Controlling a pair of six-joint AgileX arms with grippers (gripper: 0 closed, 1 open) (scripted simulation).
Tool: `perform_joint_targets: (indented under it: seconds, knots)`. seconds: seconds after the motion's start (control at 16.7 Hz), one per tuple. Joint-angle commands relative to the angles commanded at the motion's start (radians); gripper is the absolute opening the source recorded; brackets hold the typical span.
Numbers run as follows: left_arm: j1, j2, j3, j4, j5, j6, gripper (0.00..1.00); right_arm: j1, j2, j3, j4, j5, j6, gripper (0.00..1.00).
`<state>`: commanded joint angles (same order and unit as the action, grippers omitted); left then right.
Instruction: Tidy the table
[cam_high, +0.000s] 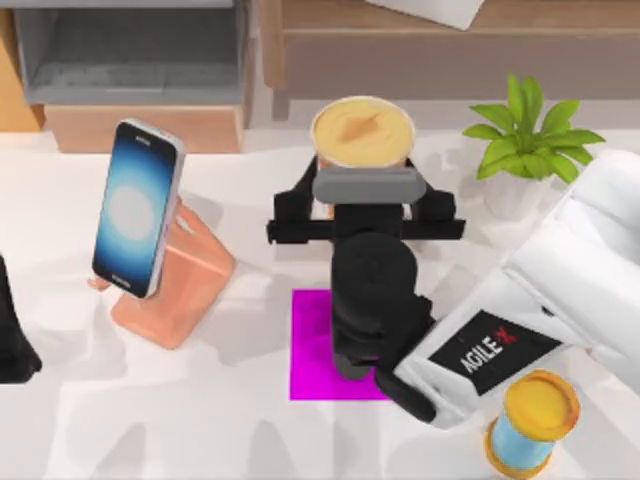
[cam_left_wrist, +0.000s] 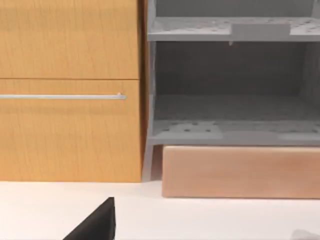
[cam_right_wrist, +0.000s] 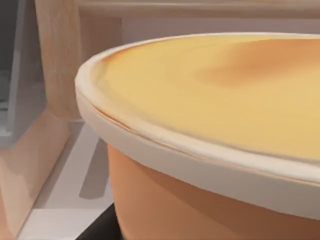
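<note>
Right arm (cam_high: 560, 270) is clad in white shells, black AGILEX plate (cam_high: 492, 350) with red X; wrist, right gripper (cam_high: 362, 165) are moulded black, grey crossbar.

Readable text: 1 label, on the right arm.
The word "AGILEX" (cam_high: 488, 350) stands in white capitals, its final X in red, on a black panel set into the white casing of the right arm (cam_high: 540, 300), behind the fingers of that arm's gripper; no other text, number or sign can be read.

Right arm hides the magenta mat's (cam_high: 312, 340) right part.
</note>
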<state>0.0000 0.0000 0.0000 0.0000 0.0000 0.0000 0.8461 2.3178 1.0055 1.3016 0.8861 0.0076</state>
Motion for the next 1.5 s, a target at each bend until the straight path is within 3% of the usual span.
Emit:
perform_joint_targets:
  seconds: [0.3,0.6,0.9,1.14,1.5]
  knots:
    - [0.000,0.000,0.000,0.000,0.000,0.000,1.00,-0.020,-0.080,0.038,-0.049,0.013,0.012,0.00]
    - [0.000,0.000,0.000,0.000,0.000,0.000,1.00,-0.096,-0.257,0.094,-0.219,0.025,0.048,0.00]
    - [0.000,0.000,0.000,0.000,0.000,0.000,1.00,-0.282,-0.407,0.146,-0.421,-0.070,0.085,0.00]
    - [0.000,0.000,0.000,0.000,0.000,0.000,1.00,-0.499,-0.437,0.187,-0.554,-0.288,0.096,0.00]
    - [0.000,0.000,0.000,0.000,0.000,0.000,1.00,-0.886,-0.387,0.286,-0.641,-0.824,0.058,0.00]
